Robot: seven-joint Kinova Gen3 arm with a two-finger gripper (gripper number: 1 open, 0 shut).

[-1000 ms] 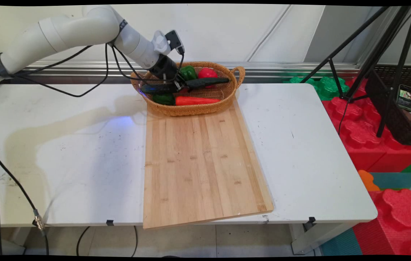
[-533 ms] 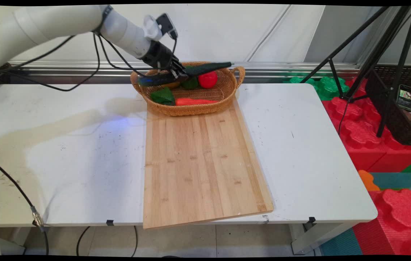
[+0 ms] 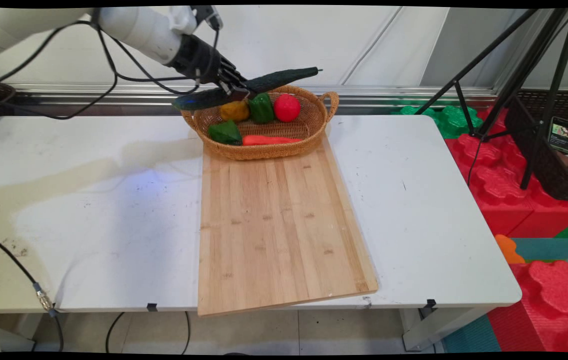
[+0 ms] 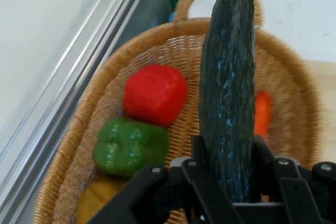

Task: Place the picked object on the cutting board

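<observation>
The gripper point(image 3: 236, 91) is pinching a long dark green cucumber point(image 3: 248, 86) near its middle, both fingers point(image 4: 202, 153) pressing against its sides, so the cucumber is hanging almost level in the air, its far end tipping slightly upward and its ends sticking out well past the grip on either side. It is hovering just above the back rim of a woven basket point(image 3: 263, 150), clear of everything inside, and gripping it at the middle is likely what is keeping it balanced rather than drooping. One cucumber is showing. Inside the basket, five other pieces are lying: one red pepper point(image 3: 287, 107), two green peppers, one point(image 3: 261, 108) beside the red one and another point(image 3: 225, 133) nearer the front left, one yellowish piece point(image 3: 234, 111) that is probably a pepper too, though it is partly hidden, and one orange carrot point(image 3: 268, 140) stretching along the front wall. The basket is sitting at the far end of a single wooden cutting board point(image 3: 278, 225), its front edge overlapping the board, and the board is lying bare on the white table point(image 3: 88, 210).
</observation>
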